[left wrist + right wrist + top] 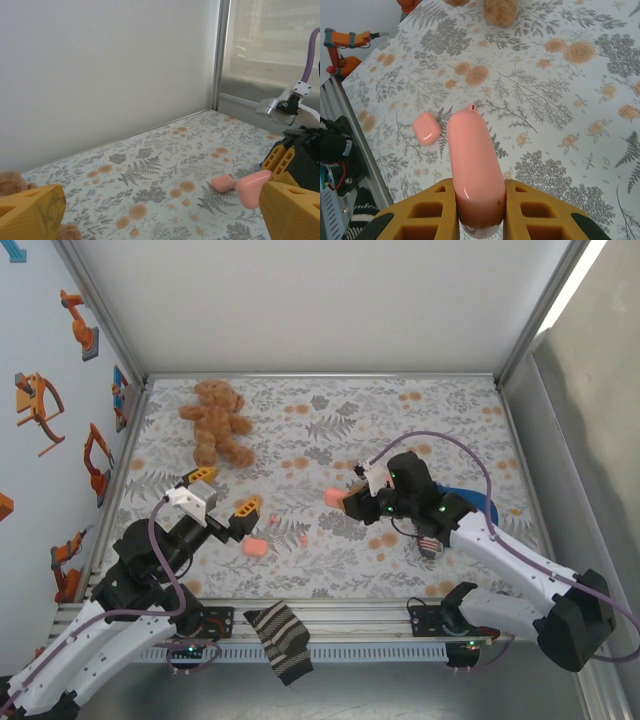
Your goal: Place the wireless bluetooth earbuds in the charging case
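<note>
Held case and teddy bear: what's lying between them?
In the right wrist view, one tiny earbud just beyond the tip of the case, then floral cloth up to the bear.

Loose case [426,128] left of held case [471,160]

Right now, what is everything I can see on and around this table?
Loose case: one, pink, on the floral cloth by the left pincer.
Held case: one, pink, in the right pincer.
Earbuds: two discernible, tiny, pink, on the cloth near the cases.
Teddy bear: one, brown, far left.
Striped fabric: one, dark, near edge.
Blue object: one, under the right arm.
Floral cloth: one, grey-orange, covering the table.
Left pincer: one, orange, open.
Right pincer: one, orange, shut on the held case.
</note>
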You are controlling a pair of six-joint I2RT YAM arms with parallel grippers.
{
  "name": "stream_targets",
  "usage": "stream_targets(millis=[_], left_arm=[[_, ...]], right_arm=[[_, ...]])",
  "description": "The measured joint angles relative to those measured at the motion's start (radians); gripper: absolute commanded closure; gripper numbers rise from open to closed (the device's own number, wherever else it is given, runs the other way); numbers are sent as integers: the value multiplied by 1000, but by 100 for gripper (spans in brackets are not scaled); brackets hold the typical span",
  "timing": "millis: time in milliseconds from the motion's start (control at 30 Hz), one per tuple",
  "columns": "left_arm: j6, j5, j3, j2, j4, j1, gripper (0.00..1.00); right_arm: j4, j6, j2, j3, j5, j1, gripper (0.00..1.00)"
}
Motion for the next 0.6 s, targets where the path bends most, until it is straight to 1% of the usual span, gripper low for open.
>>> stream_targets(millis=[167, 333, 467, 600], left_arm=[[0, -29, 0, -16, -19, 0, 4], [4, -54, 0, -25, -33, 0, 4], [23, -64, 2, -23, -66, 0, 4], [46, -68, 25, -3, -113, 0, 4]], right_arm=[[8, 22, -45, -75, 29, -40, 90], [6, 39, -42, -103, 41, -68, 91], [13, 49, 2, -107, 38, -80, 95], [36, 70, 86, -116, 20, -97, 98]])
